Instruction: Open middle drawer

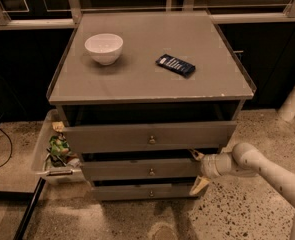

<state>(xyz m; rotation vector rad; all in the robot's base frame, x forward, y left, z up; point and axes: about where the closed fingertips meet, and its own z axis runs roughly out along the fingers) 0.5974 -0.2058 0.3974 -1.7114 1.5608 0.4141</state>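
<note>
floor [237, 219]: speckled stone | cabinet [152, 79]: grey | back wall [274, 54]: dark | light: dim

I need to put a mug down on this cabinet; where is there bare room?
The cabinet top is bare along its front edge, in front of the white bowl and dark packet, and between the two. Crowded: the right end of the middle drawer, where the gripper sits, fingers open, and the floor left, taken by a bin.

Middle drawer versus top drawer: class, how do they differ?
The top drawer has a taller front than the middle drawer and juts further forward. The gripper is at the middle drawer's right end, not the top drawer's. Both are grey and flat-fronted.
</note>
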